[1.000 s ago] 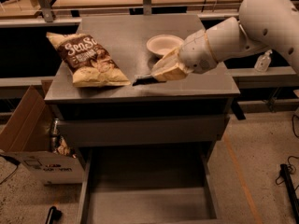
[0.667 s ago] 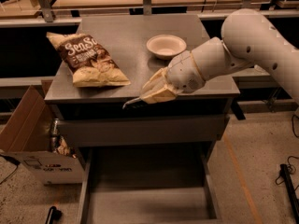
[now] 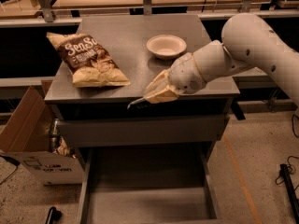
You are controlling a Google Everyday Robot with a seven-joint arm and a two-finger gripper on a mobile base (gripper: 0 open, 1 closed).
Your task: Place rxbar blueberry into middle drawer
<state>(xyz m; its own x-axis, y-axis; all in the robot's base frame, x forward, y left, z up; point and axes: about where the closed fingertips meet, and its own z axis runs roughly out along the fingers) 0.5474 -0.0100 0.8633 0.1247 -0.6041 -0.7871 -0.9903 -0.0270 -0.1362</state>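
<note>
My gripper (image 3: 149, 98) hangs at the front edge of the grey cabinet top (image 3: 121, 36), its cream fingers (image 3: 161, 91) pointing down and left. It is shut on the rxbar blueberry (image 3: 136, 103), a thin dark bar that sticks out to the left of the fingertips, just past the cabinet's front edge. The middle drawer (image 3: 149, 195) is pulled open below, with a flat grey floor and side rails. The bar is held above the drawer's back part, well over its floor.
A brown-and-cream chip bag (image 3: 88, 59) lies on the cabinet top at the left, and a white bowl (image 3: 166, 46) at the back right. A plain grey drawer front (image 3: 140, 130) sits under the top. An open cardboard box (image 3: 28, 139) stands on the floor at the left.
My gripper has moved forward and left from over the cabinet top to its front edge, carrying the bar with it. The bag and bowl have not moved.
</note>
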